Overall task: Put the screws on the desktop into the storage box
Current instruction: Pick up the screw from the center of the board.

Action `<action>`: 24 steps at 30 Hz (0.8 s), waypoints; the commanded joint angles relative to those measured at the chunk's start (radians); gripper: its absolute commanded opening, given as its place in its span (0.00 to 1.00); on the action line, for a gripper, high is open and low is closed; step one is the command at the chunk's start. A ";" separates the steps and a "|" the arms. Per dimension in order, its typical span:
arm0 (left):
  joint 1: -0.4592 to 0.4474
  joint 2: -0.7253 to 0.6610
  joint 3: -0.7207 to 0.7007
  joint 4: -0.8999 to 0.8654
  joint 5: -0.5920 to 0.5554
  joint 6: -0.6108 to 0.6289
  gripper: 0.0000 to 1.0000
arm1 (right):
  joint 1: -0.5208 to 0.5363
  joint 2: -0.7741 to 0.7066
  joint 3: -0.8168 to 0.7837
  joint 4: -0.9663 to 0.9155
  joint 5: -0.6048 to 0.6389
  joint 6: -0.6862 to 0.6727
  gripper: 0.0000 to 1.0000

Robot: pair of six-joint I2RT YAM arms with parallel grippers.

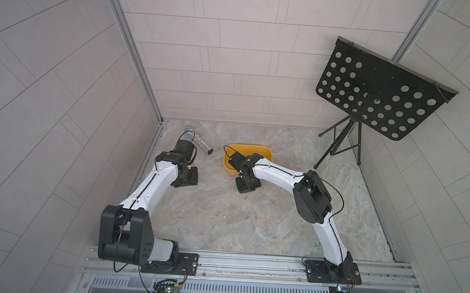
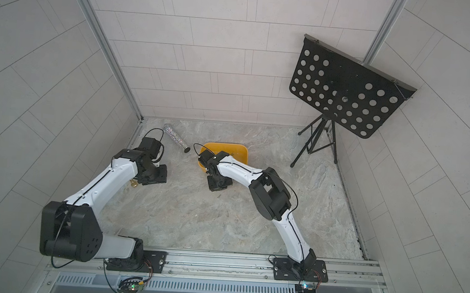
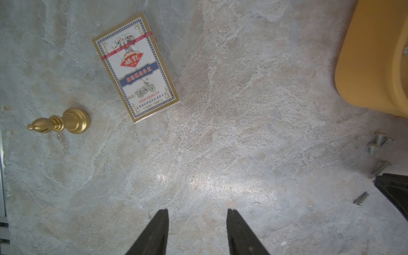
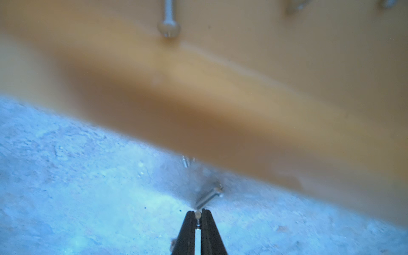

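Quick headcount: screws [image 3: 380, 167] loose on the desktop [image 3: 220, 132], I get five in the left wrist view, though the tight cluster of three is hard to split. At least three more sit in the one yellow box [image 1: 250, 147], going by the right wrist view. Then one glitter tube [image 1: 199, 140], one brass chess-piece thing [image 3: 66, 121], one pack of playing cards [image 3: 135, 68], one music stand [image 1: 380, 78], two robot arms [image 1: 151, 186].
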 commanded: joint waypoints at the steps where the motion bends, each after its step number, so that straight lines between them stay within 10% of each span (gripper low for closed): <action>1: 0.007 -0.015 -0.015 -0.007 -0.008 0.009 0.49 | 0.002 -0.078 -0.017 -0.075 0.039 -0.010 0.06; 18: 0.009 -0.015 -0.015 -0.007 -0.008 0.009 0.49 | 0.000 -0.167 -0.014 -0.139 0.053 -0.042 0.05; 24: 0.009 -0.016 -0.015 -0.006 -0.009 0.009 0.49 | 0.001 -0.172 -0.054 -0.116 0.014 -0.040 0.20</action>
